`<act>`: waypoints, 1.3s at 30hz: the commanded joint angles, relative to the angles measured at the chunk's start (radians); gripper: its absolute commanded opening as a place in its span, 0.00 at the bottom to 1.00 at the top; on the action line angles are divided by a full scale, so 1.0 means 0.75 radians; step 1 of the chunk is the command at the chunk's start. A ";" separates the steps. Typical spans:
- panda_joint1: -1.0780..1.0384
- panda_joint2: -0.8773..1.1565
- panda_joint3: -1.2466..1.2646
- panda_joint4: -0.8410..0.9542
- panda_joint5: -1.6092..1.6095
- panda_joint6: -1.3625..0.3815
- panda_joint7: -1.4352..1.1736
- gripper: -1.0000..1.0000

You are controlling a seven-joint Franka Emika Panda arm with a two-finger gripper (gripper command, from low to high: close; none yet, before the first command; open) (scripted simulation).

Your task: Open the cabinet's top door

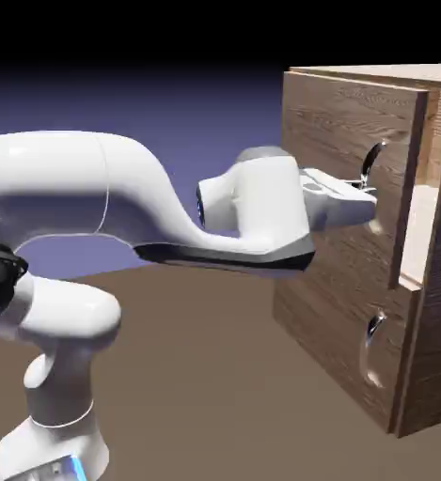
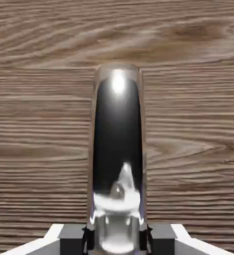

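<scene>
Arm, white, one, nearest in exterior view; we read no writing on it (image 1: 252,202). Cabinet (image 1: 341,263) at right: two stacked fronts, two curved handles, pale shelf (image 1: 419,235) visible behind top door (image 1: 351,160), which stands slightly open. End effector (image 1: 367,193) at upper handle (image 1: 372,164).

Hand view: we see one silver handle between two fingertips (image 2: 161,239), end effector closed on it, wood-grain door behind.
</scene>
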 commanded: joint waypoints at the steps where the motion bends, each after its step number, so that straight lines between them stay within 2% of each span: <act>1: -0.048 -0.012 0.043 -0.042 0.043 -0.025 -0.017 0.00; 9: -0.434 -0.032 0.404 -0.253 0.250 -0.095 0.024 0.00; 19: -0.743 -0.317 0.849 -0.565 0.823 -0.275 -0.235 0.00; 30: -0.765 -0.596 1.278 -0.742 1.461 -0.541 -0.494 0.00; 39: -0.643 -0.663 1.699 -0.739 1.966 -0.895 -0.597 0.00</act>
